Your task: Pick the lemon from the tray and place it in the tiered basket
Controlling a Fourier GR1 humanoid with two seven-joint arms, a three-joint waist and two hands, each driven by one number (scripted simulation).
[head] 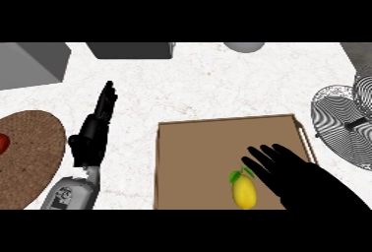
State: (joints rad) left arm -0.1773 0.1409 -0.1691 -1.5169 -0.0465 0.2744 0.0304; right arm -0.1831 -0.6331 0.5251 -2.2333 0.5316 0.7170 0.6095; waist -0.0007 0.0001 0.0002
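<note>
A yellow lemon with a green leaf lies on the brown tray, near its front edge. My right hand hovers over the tray just right of the lemon, fingers straight and spread, open, not holding anything. The wire tiered basket stands at the right edge of the counter, beyond the tray's right rim. My left hand rests open at the left, fingers pointing away, well clear of the tray.
A round woven mat with a red item lies at the far left. Grey boxes and a grey round object line the back of the white counter.
</note>
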